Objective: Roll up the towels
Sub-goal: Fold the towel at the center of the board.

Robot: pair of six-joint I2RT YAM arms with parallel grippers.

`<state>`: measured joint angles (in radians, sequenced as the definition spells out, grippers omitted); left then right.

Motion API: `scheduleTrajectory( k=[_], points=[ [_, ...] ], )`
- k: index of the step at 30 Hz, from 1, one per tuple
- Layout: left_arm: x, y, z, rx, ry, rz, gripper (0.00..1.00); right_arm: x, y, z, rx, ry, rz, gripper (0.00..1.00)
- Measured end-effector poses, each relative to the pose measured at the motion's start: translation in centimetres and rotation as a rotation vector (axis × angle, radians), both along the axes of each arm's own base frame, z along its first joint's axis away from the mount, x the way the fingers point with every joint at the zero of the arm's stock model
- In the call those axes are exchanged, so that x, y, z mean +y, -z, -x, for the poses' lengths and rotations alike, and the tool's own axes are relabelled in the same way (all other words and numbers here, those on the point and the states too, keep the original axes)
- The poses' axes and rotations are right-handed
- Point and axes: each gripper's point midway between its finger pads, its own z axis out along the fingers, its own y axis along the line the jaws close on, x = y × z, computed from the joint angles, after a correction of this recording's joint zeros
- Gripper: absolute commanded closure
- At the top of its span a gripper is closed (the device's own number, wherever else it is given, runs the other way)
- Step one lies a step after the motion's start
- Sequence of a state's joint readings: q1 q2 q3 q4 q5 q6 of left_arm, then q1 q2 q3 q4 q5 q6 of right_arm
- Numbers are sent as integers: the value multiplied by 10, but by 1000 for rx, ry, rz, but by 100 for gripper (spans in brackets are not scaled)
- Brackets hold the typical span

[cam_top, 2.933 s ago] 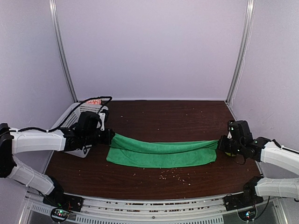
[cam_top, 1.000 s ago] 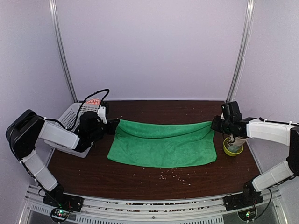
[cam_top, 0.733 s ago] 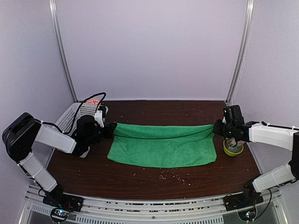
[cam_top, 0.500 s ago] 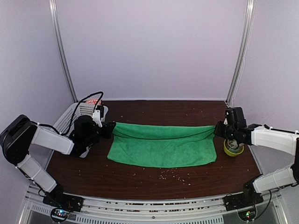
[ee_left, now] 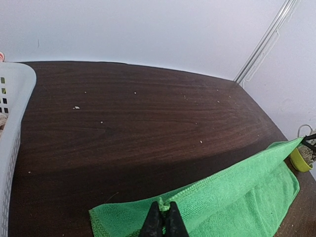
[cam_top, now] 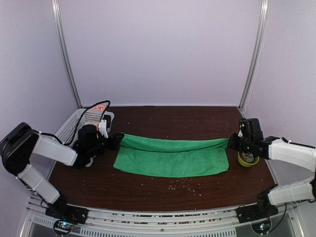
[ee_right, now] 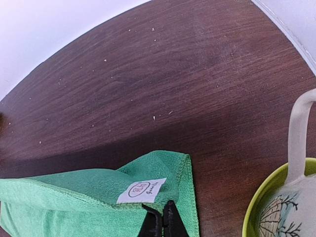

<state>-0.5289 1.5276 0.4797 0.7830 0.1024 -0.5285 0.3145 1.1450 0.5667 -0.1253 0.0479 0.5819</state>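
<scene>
Top external view: my two arms reach in from either side, with the green towel stretched across the dark wooden table between them.
Left gripper: my jaws are pinched tight on the towel's far left corner, just beside the white basket.
Right gripper: my jaws are clamped on the far right corner, next to a yellow-green bowl.
Green towel: the far edge hangs between my two grips, sagging a little in the middle; the near part lies flat on the table.
Left wrist view: my black fingertips meet on the towel's hem, and the cloth runs away to the right toward the bowl.
Right wrist view: my fingertips close on the hem just under a white label; a pale printed mug stands in the bowl.
Other towel: a scrap of pinkish-orange cloth shows at the basket's far rim, too small to make out.
Table: crumbs lie scattered in front of the towel.
</scene>
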Motion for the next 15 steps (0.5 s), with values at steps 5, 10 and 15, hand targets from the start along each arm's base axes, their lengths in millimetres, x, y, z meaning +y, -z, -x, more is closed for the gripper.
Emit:
scheduleTrajectory(
  k=[5, 10, 15],
  points=[
    [-1, 5, 7, 19, 15, -9, 100, 3, 3, 5, 3, -14, 2, 100],
    [1, 15, 13, 53, 21, -32, 100, 6, 8, 11, 18, -31, 9, 100],
    [2, 17, 18, 72, 27, -49, 100, 7, 11, 20, 32, -48, 21, 100]
  ],
)
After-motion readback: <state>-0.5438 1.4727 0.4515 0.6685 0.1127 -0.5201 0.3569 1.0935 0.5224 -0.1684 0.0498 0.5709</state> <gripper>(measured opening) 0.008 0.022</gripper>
